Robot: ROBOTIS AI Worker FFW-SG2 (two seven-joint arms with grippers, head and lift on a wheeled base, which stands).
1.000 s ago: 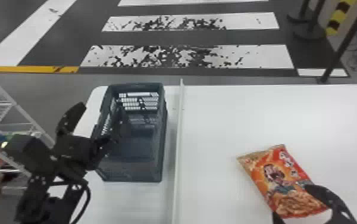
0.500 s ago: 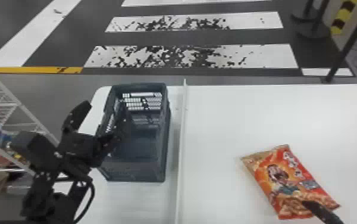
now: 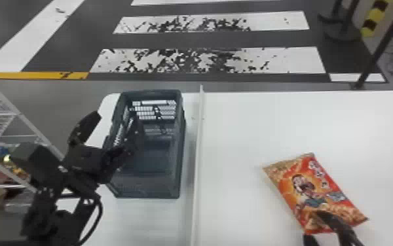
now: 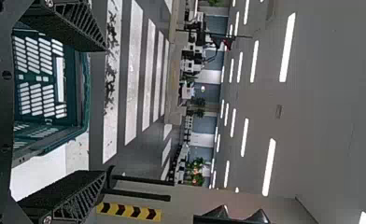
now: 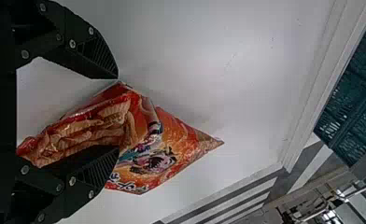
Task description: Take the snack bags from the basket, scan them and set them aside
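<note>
In the head view, the orange-red snack bag [image 3: 317,193] lies on the white table, right of the divider. My right gripper [image 3: 313,225] is at its near end, one finger over the bag. In the right wrist view, my right gripper [image 5: 118,112] is open, with the crinkled end of the snack bag [image 5: 167,140] between its parted fingers. At the left, my left gripper [image 3: 118,119] stands open, one finger over the left side of the dark basket [image 3: 150,193]. The left wrist view has the left gripper [image 4: 107,109] with fingers wide apart and the basket [image 4: 84,93] between and beyond them.
A raised white divider [image 3: 197,157] runs along the table between basket and bag. A white wire rack [image 3: 19,114] with colourful packets stands at the left, beside my left arm. Dark posts [image 3: 374,62] stand on the floor beyond the table's right side.
Over the bag's near end, my right gripper has shifted, and its fingers appear nearer each other than a second ago. My left gripper holds about the same place over the basket's side.
</note>
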